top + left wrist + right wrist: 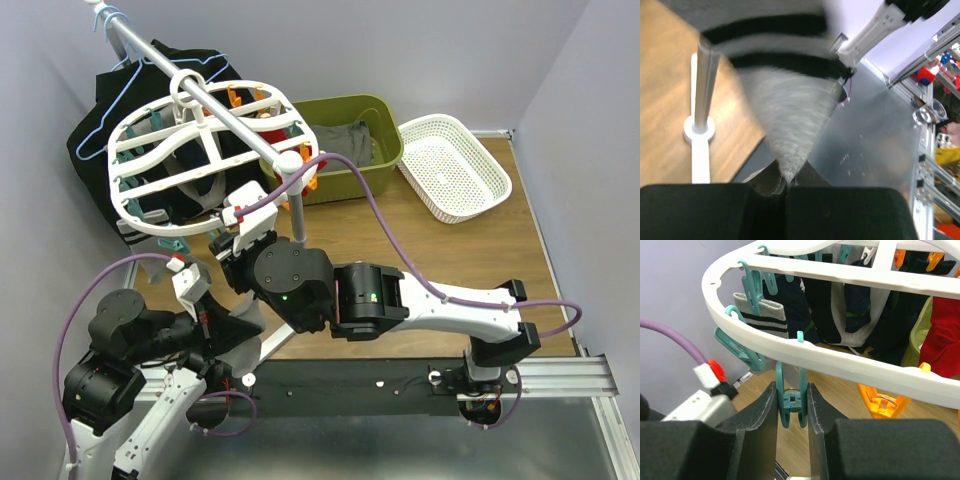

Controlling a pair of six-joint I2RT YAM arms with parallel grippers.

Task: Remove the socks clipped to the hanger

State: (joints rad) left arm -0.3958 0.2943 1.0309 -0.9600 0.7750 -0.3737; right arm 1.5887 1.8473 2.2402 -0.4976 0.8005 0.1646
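Observation:
The white lattice hanger (200, 150) hangs from a metal rail, ringed with teal and orange pegs. My right gripper (791, 402) is at its near rim (840, 357) and is shut on a teal peg (791, 407) hanging there; no sock shows in that peg. It also shows in the top view (238, 218). My left gripper (785, 186) is shut on the middle of a grey sock with black stripes (790, 110), below the hanger (205, 315). Whether its cuff is still clipped is unclear. Another grey striped sock (762, 315), dark socks (790, 305) and a red sock (942, 335) hang from the hanger.
An olive bin (385, 130) holding grey cloth stands behind the hanger, and a white basket (455, 165) to its right. A black garment on a light-blue wire hanger (100, 130) hangs at the left wall. The rail's stand post (705, 85) rises close to my left gripper.

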